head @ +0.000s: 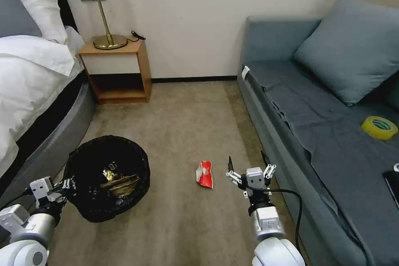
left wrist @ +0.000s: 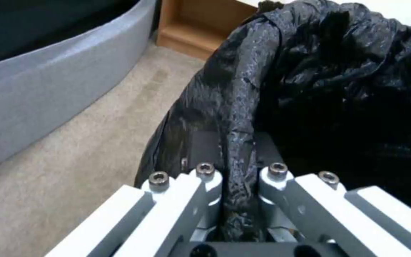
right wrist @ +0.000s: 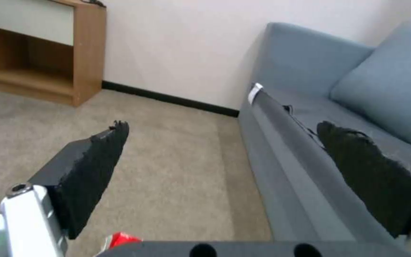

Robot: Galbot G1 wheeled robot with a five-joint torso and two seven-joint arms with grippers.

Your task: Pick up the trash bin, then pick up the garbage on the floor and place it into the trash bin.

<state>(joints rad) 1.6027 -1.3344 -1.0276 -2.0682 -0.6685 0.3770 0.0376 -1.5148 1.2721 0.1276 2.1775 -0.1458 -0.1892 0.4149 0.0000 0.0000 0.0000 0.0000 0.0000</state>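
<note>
The trash bin (head: 107, 176) is held by its bag-lined rim in the closed left hand (head: 65, 184), keeping it ready beside the red snack packet (head: 204, 174) on the floor (head: 178, 124), where the right hand (head: 248, 167) is spread open, empty, apparently for picking up.

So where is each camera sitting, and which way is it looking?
Head view: from the robot's head, down at the floor; both arms show.
Left wrist view: on the left arm, facing the trash bin; the left gripper pinches its bag rim.
Right wrist view: on the right arm, facing wall and sofa; the right gripper is open.
Shared: the red snack packet.
</note>
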